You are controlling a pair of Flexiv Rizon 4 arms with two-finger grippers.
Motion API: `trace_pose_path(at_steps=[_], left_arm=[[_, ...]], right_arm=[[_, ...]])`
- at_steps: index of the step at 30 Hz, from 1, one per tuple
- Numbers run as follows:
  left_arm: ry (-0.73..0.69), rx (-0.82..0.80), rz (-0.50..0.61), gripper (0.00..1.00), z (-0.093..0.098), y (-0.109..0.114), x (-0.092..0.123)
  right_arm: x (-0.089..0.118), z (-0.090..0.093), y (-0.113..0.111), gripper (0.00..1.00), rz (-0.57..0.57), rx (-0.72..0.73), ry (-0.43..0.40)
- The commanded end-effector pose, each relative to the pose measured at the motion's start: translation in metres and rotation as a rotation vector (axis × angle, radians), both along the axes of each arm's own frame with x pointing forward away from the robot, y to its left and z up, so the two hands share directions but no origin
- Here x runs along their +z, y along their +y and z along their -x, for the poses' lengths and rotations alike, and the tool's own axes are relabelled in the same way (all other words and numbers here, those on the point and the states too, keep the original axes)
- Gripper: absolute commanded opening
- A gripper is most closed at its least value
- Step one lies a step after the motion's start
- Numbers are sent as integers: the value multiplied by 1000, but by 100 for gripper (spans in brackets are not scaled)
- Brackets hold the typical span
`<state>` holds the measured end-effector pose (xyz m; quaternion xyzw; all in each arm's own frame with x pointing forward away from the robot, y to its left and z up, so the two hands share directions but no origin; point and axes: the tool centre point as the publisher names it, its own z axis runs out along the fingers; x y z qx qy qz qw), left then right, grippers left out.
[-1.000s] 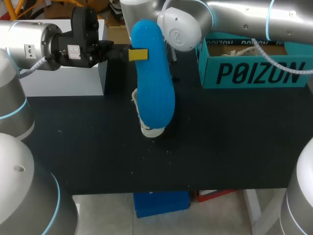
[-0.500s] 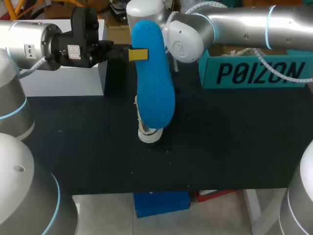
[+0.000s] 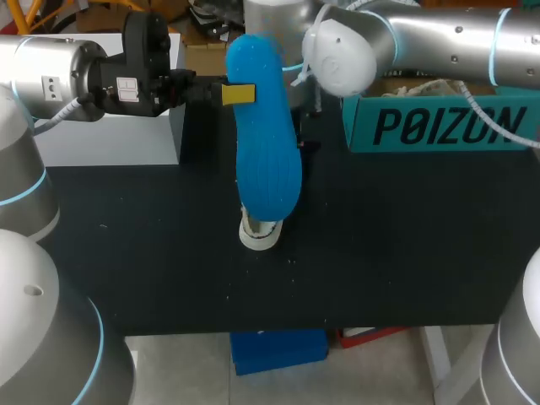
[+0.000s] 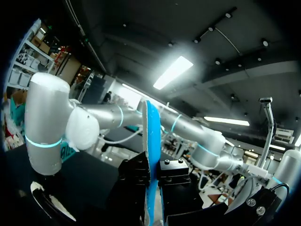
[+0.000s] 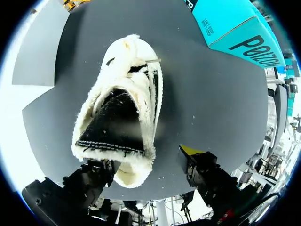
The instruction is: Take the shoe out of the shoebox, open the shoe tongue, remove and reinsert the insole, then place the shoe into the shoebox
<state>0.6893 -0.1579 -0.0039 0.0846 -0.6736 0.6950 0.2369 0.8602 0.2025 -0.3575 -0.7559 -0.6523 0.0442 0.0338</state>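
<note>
Two arms work over the black table (image 3: 405, 236), and the head view shows the left arm (image 3: 51, 72) coming in from 9 o'clock with the left gripper (image 3: 239, 94) pinching one long edge of a bright blue insole (image 3: 268, 160) near its far end. The insole hangs in the air with its ribbed face toward the camera. In the left wrist view the same insole (image 4: 150, 136) stands edge-on, clamped between the two black finger blocks of the left gripper (image 4: 151, 175). A white fleecy shoe (image 3: 257, 234) sits on the table near its centre, mostly covered by the insole above it. The right arm (image 3: 439, 34) enters from 2 o'clock and bends down behind the insole. In the right wrist view the right gripper (image 5: 145, 160) has its fingers spread wide, and the shoe (image 5: 117, 117) lies ahead of them with its dark opening facing the camera. A teal shoebox (image 3: 439, 122) stands at 2 o'clock on the table with bold dark lettering (image 3: 447, 125) along its side. It appears again beyond the shoe in the right wrist view (image 5: 235, 28). A pale grey box (image 3: 110, 139) sits at 10 o'clock. A small white label (image 3: 126, 89) on the left gripper's body is too small to make out.
</note>
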Motion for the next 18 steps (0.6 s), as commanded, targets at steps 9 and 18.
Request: trace_pose_path(at_steps=[9,18], left_arm=[[-1,3,1,0,1,-1,-1],[-1,3,1,0,1,-1,-1]], right_arm=[[86,31,-46,100,-652,46,-435],[86,31,-46,100,-652,46,-435]])
